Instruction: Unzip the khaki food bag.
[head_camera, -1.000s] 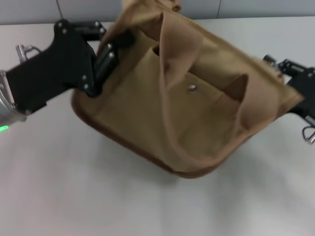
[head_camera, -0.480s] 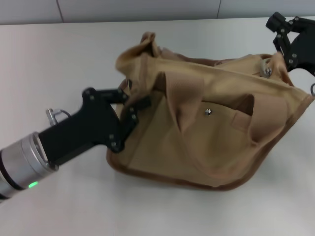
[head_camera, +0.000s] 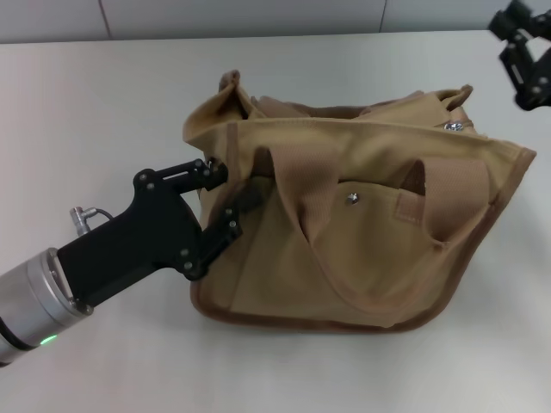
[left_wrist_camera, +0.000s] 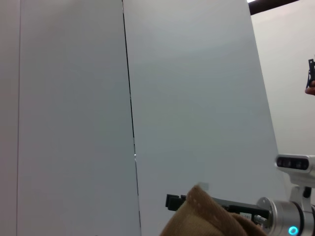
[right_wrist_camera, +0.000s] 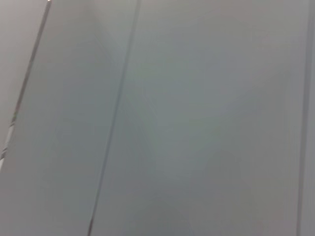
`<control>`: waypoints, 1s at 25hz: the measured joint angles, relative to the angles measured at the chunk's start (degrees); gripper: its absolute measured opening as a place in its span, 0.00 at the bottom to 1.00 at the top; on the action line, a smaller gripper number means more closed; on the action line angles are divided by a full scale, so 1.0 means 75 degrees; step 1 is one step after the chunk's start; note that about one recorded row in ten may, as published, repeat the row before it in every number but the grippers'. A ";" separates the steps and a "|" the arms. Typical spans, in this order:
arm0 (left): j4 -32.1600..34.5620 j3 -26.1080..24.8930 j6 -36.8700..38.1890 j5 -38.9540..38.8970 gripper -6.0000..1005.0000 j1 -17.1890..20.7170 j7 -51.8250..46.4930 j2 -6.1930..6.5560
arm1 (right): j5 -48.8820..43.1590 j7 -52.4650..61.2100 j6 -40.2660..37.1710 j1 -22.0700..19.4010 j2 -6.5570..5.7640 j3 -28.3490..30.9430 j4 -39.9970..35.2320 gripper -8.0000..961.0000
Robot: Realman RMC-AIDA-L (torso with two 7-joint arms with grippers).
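Note:
The khaki food bag [head_camera: 362, 232] stands on the white table, its top gaping open and its two webbing handles hanging over the front pocket. The metal snap [head_camera: 351, 198] faces me. The silver zipper pull [head_camera: 451, 126] lies at the bag's far right top corner. My left gripper [head_camera: 228, 189] is shut on the fabric at the bag's left end. A bit of tan fabric [left_wrist_camera: 206, 216] shows in the left wrist view. My right gripper [head_camera: 523, 52] is at the far right, above and clear of the bag.
The white table [head_camera: 103, 103] runs out to the left and in front of the bag. A grey wall [head_camera: 258, 15] borders the table's far edge. The right wrist view shows only grey panels [right_wrist_camera: 157, 118].
The bag has come down from a tilted, lifted pose and stands upright on the table. My left gripper lowered with it. My right gripper has moved up and right, away from the zipper pull.

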 joint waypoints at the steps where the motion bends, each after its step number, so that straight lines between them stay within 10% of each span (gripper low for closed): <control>1: 0.0023 -0.0029 0.0030 -0.0004 0.19 0.0007 -0.0027 0.0007 | 0.0167 -0.0009 -0.0078 -0.0054 0.0000 0.0007 0.0058 0.07; 18: 0.0988 -0.2371 0.1562 -0.0024 0.75 0.0955 -0.0828 0.0081 | 0.1223 0.0009 -0.1590 -0.0672 -0.0029 0.0125 0.0891 0.61; 25: 0.2646 -0.0007 0.1621 0.0486 0.83 0.1110 -0.2478 0.0245 | -0.0098 0.0800 -0.2931 -0.1078 -0.0167 -0.0031 0.0563 0.74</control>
